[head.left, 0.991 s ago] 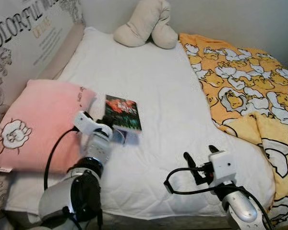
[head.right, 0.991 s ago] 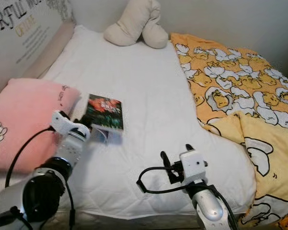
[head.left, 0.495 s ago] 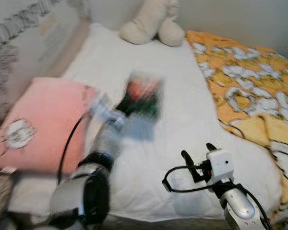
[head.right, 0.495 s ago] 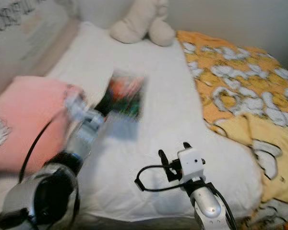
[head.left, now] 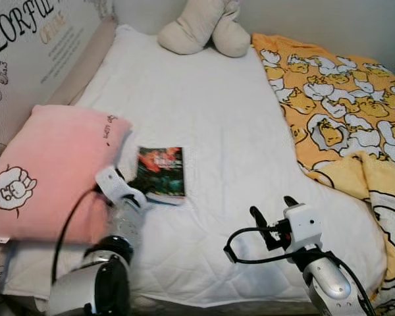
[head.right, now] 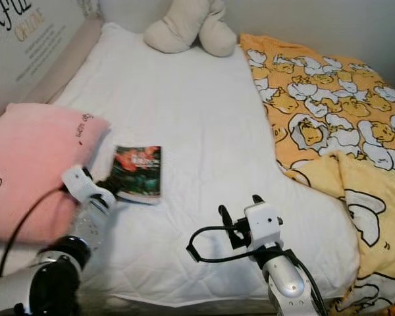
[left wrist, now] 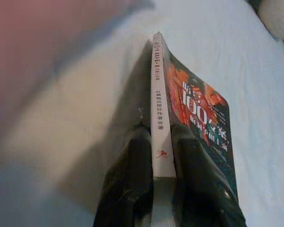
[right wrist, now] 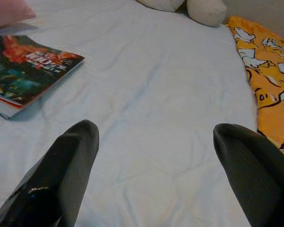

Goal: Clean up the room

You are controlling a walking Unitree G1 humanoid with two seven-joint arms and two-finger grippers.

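Book [head.left: 160, 172]: paperback with a dark red-and-green cover, held tilted over the white mattress [head.left: 204, 118] just beside the pink pillow [head.left: 49, 168], near the bed's left side. The left gripper [left wrist: 162, 142] has its two black fingers clamped on the book's spine end, one finger on each face, as the left wrist view shows; the book looks gripped but not yet carried off the bed.

Right gripper [head.left: 274, 212]: hovers low over the front part of the mattress, well apart from the book, fingers [right wrist: 71, 156] spread wide with nothing between them.

Other items on the bed: a beige plush toy [head.left: 204, 29] at the far end against the wall; a yellow duck-print blanket [head.left: 342, 125] rumpled along the right side; a printed headboard panel [head.left: 33, 39] behind the pillow.

Progress, as judged: early. The book is secured for removal but has not reached any storage place. The blanket remains unfolded, and the plush toy and pillow look unsorted, so most of the tidying appears left to do.
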